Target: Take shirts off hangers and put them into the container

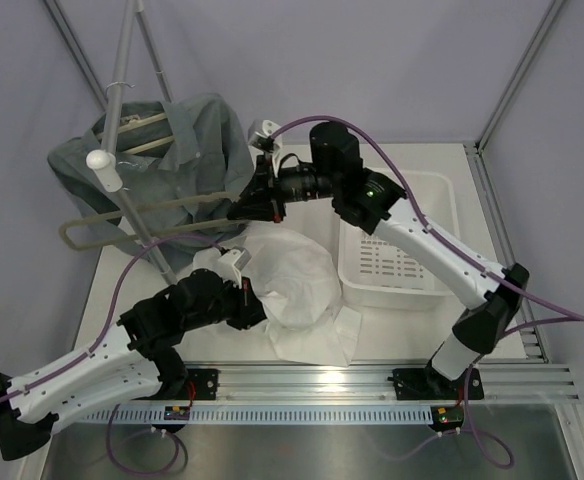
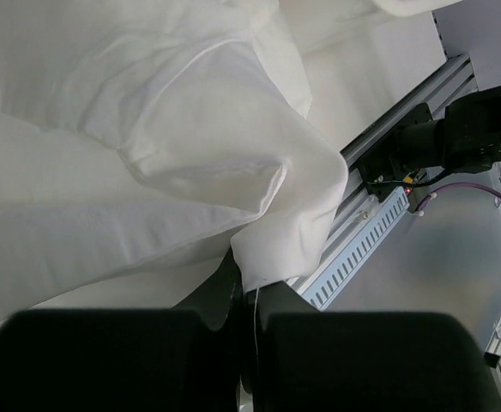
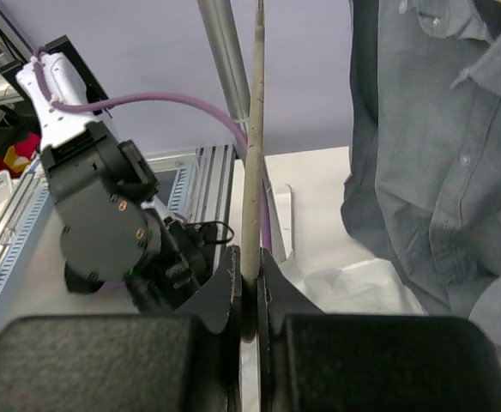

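Top external: left gripper (image 1: 250, 305) is fully closed, pinching a fold of the white shirt (image 1: 297, 280), which lies heaped on the table (image 1: 407, 332) just beside the white basket (image 1: 397, 272). Right gripper (image 1: 244, 207) is clamped on a loose beige hanger (image 1: 142, 213). The grey-green shirt (image 1: 197, 145) hangs on its wooden hanger (image 1: 150, 142).
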Robot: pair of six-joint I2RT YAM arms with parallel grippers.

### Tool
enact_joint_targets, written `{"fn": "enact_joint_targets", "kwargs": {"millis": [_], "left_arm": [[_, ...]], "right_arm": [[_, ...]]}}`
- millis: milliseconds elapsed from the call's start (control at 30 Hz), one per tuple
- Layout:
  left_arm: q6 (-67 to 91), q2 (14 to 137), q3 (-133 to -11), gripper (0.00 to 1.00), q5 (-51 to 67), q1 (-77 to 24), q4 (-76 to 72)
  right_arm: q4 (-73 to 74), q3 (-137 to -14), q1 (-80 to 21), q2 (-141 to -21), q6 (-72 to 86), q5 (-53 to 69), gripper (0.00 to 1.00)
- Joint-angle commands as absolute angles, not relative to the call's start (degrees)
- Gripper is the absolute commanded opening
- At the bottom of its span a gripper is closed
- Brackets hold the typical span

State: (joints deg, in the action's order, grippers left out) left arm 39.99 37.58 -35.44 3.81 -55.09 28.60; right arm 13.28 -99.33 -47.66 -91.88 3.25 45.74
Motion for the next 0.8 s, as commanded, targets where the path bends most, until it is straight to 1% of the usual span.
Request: {"fn": "enact_joint_targets", "kwargs": {"millis": [0, 233, 267, 467, 567, 767], "left_arm": [[40.17, 37.62, -34.19, 0.0, 5.1, -55.46, 24.61], [40.17, 36.74, -33.13, 0.0, 5.18, -55.46, 24.61], [40.25, 36.65, -33.05, 0.0, 5.19, -55.46, 24.52], [40.52, 36.39, -32.17, 0.0, 5.36, -55.46, 23.82], [41.22, 35.69, -31.03, 0.0, 5.45, -55.55, 23.21], [41.75, 34.02, -29.71, 0.0, 5.36, -55.55, 23.03]], "right_arm": [[15.37, -109.23, -50.01, -98.4, 0.36, 48.34, 0.0], [18.89, -123.47, -50.27, -109.67, 0.7, 47.99, 0.0], [19.59, -126.62, -50.27, -110.56, 0.79, 47.99, 0.0], [21.53, -136.04, -50.36, -114.87, 0.97, 47.38, 0.0], [20.48, -137.98, -50.27, -115.05, 1.41, 46.93, 0.0], [20.04, -139.57, -50.36, -113.65, 1.32, 41.93, 0.0]]}}
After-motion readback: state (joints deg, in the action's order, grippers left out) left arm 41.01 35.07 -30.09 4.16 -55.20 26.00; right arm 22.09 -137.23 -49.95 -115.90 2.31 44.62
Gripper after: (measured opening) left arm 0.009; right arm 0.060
